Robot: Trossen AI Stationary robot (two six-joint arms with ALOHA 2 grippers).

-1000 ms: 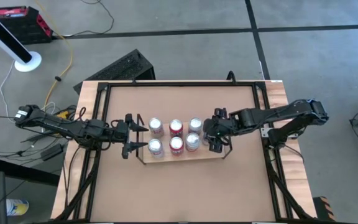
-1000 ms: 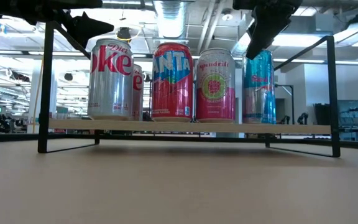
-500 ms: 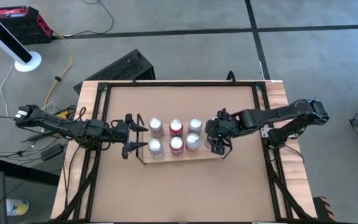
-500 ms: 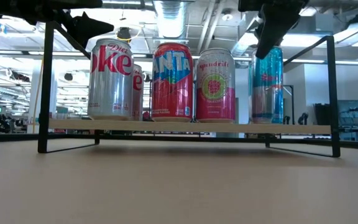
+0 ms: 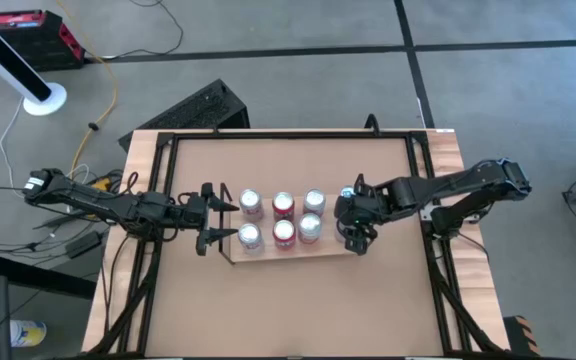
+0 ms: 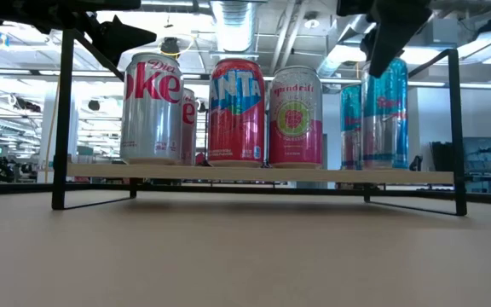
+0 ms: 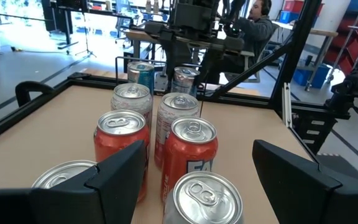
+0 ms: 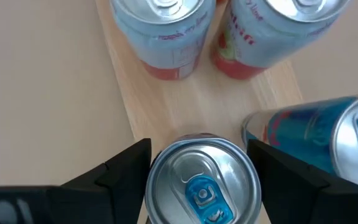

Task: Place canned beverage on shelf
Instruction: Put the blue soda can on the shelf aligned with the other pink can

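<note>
The shelf (image 6: 245, 176) is a light-wood board between black wire uprights, carrying several cans in two rows (image 5: 283, 218). At its right end stands a blue can (image 6: 386, 115), and my right gripper (image 8: 197, 149) (image 5: 356, 232) is shut on it from above. A second blue can (image 6: 352, 128) (image 8: 328, 134) stands just behind it on the board. My left gripper (image 5: 216, 218) (image 7: 197, 149) hovers open and level at the shelf's left end, facing the cans and touching none. My right gripper pinches the blue can between its two fingers, one on each side of the upper wall just below the top rim (image 8: 160, 163). The fingers come from above, slanting down from the table's right side. The can stands upright with its bottom at the board (image 6: 386, 167); whether it rests there I cannot tell.
A Diet Coke can (image 6: 152, 107), a Fanta can (image 6: 235, 109) and a Spindrift can (image 6: 295, 115) fill the near row left of the blue can. The right wire upright (image 6: 459, 128) stands close beside it. Bare tabletop (image 5: 288, 165) lies in front of and behind the shelf.
My right gripper has carried the blue can along the shelf toward its right end. The can has stayed upright. The second blue can behind it has come into sight in the low view.
</note>
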